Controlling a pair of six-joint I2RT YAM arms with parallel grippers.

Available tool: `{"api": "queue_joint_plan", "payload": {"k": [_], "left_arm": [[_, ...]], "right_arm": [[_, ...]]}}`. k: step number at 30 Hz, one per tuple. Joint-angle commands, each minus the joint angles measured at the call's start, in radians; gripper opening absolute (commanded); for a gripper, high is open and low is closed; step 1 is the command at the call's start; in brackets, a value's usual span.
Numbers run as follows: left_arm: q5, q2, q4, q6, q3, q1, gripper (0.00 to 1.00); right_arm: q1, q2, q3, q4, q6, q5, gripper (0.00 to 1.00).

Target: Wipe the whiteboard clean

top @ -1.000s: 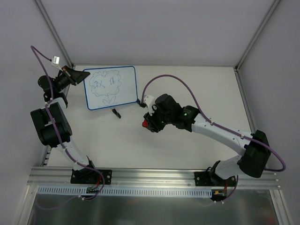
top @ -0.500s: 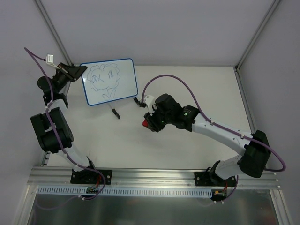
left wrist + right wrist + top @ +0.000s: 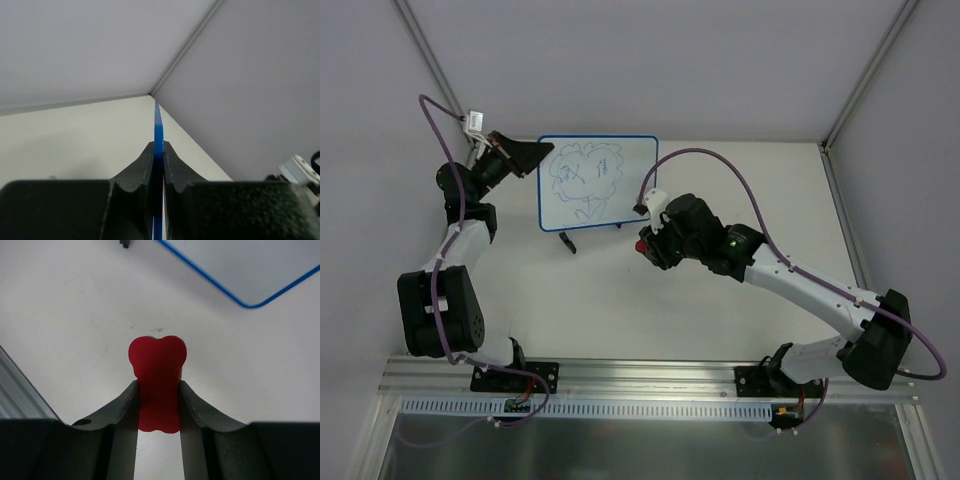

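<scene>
The whiteboard, white with a thin blue rim and blue scribbles, is held off the table at the back. My left gripper is shut on its left edge; in the left wrist view only the blue rim shows edge-on between the jaws. My right gripper is shut on the small red bone-shaped eraser, just below the board's lower right corner. That corner shows at the top of the right wrist view, apart from the eraser.
A small black clip foot lies on the table below the board and also shows in the right wrist view. Grey walls close in the back and both sides. An aluminium rail runs along the near edge.
My left gripper has lifted the whiteboard and carried it right and back. My right gripper with the eraser has moved slightly up and right, toward the board's lower right corner.
</scene>
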Motion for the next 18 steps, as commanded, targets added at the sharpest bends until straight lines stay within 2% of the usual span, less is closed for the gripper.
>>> {"api": "queue_joint_plan", "payload": {"k": [1,4,10,15,18], "left_arm": [[-0.098,-0.096,-0.028,0.074,-0.035,-0.100,0.00],[-0.141,-0.131,-0.096,0.128,-0.066,-0.163,0.00],[-0.321,-0.192,-0.249,0.205,-0.135,-0.306,0.00],[-0.484,-0.212,-0.317,0.251,-0.184,-0.418,0.00],[-0.523,-0.212,-0.363,0.263,-0.184,-0.447,0.00]], "right_arm": [[-0.029,-0.071,0.012,0.072,0.079,0.118,0.09],[-0.063,-0.101,-0.019,0.144,0.149,0.173,0.08],[-0.096,-0.083,-0.035,0.218,0.249,0.304,0.03],[-0.135,-0.020,-0.045,0.289,0.336,0.298,0.02],[-0.158,0.026,-0.050,0.322,0.375,0.261,0.02]]}}
